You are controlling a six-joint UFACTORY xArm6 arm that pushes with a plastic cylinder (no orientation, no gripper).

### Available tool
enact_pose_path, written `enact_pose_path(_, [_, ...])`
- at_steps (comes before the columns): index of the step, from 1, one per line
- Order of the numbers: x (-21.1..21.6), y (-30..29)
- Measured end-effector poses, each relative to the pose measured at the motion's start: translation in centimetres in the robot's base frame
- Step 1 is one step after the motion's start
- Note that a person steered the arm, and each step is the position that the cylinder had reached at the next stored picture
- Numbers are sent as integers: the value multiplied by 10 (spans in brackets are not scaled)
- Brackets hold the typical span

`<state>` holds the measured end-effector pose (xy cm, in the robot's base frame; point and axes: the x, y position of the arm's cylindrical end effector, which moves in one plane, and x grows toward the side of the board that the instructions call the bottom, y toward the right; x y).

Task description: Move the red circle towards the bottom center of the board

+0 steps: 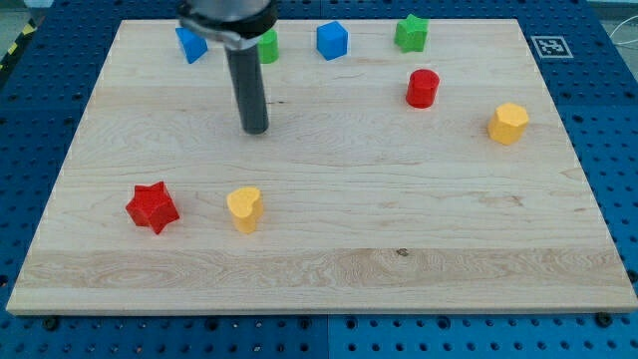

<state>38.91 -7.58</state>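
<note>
The red circle (422,88) stands upright on the wooden board (329,269), toward the view's upper right. My tip (256,129) rests on the board well to the left of the red circle and slightly lower in the view, touching no block. The dark rod rises from the tip to the view's top edge and hides part of a green block (268,46).
A blue block (190,45) and a blue cube (332,40) sit along the top edge, with a green star (411,32) at the top right. A yellow block (508,123) is at the right. A red star (152,206) and a yellow heart (243,208) are at the lower left.
</note>
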Motion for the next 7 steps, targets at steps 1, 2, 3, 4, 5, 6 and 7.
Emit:
enact_pose_path(1, [-35, 23])
enact_pose_path(2, [-68, 53])
enact_pose_path(3, [-98, 92])
enact_pose_path(4, [-112, 152])
enact_pose_path(5, [-111, 210])
enact_pose_path(6, [-84, 224])
enact_pose_path(7, [-56, 209])
